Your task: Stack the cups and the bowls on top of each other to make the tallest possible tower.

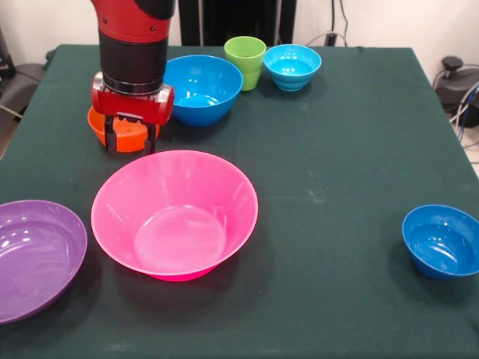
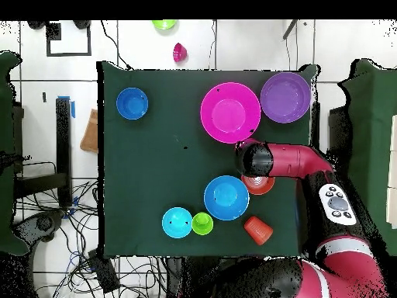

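My gripper hangs open over the small orange bowl, with its fingers low at the bowl's near side. In the overhead view the arm covers part of that bowl. The huge pink bowl sits just in front, and the purple bowl is at the front left. The medium blue bowl, the lime green cup and the cyan bowl stand at the back. The dark blue bowl is at the front right. The orange cup shows only in the overhead view, near the robot's edge of the table.
All the pieces stand apart on the dark green table; none is stacked. Off the table in the overhead view, a green item and a pink item lie on the floor. Cables lie on the floor at the sides.
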